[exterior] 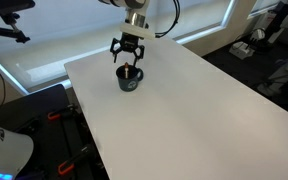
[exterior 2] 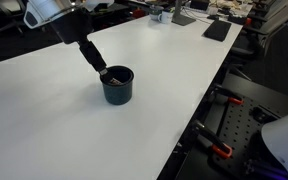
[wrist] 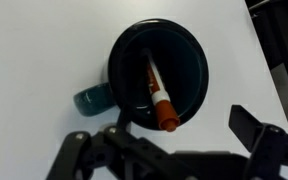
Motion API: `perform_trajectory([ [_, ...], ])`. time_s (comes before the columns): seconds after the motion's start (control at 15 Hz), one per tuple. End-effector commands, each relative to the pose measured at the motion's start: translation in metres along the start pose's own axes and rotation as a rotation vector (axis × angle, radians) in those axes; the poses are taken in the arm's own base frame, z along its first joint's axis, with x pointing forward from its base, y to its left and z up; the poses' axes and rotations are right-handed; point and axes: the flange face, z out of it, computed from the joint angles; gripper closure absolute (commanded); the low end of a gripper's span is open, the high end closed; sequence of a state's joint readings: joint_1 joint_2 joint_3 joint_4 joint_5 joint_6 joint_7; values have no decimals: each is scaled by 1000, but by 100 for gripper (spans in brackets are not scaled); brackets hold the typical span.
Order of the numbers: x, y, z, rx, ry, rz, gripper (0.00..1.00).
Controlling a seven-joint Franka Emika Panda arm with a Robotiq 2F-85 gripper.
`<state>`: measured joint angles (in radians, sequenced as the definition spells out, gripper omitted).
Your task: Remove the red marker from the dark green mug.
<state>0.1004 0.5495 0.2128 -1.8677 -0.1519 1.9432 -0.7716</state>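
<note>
1. While poised just above the dark green mug [exterior: 130, 80], grasps nothing: gripper [exterior: 127, 52] released, jaws spread wide.
2. From the wrist view, shows dark fingers [wrist: 256, 126] set either side of the mug rim, apart from the red marker [wrist: 156, 88].
3. Lies tilted inside the mug, red end against the inner wall on the gripper's side.
4. Stands upright on the white table [exterior 2: 44, 120], handle [wrist: 92, 97] sticking out sideways.
</note>
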Motion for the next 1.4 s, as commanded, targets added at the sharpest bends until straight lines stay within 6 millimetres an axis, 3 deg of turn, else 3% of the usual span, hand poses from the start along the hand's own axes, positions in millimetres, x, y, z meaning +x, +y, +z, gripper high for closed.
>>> perform_trajectory([
  [0.0, -7, -7, 4, 14, -6, 33, 0],
  [0.07, -7, -6, 5, 14, -4, 35, 24],
  [0.2, -9, -6, 6, 13, -7, 37, 34],
  [0.67, -14, -3, 9, 16, -3, 53, 88],
  [0.8, -17, -2, 10, 16, 1, 59, 98],
  [1.0, -18, 0, 11, 22, 0, 59, 94],
  [1.07, -18, 1, 12, 24, 3, 52, 55],
  [1.13, -18, 2, 14, 24, 3, 43, 51],
  [1.2, -18, 2, 15, 19, 4, 43, 51],
  [1.27, -19, 2, 15, 19, 4, 48, 86],
  [1.33, -20, 1, 14, 17, 2, 48, 83],
])
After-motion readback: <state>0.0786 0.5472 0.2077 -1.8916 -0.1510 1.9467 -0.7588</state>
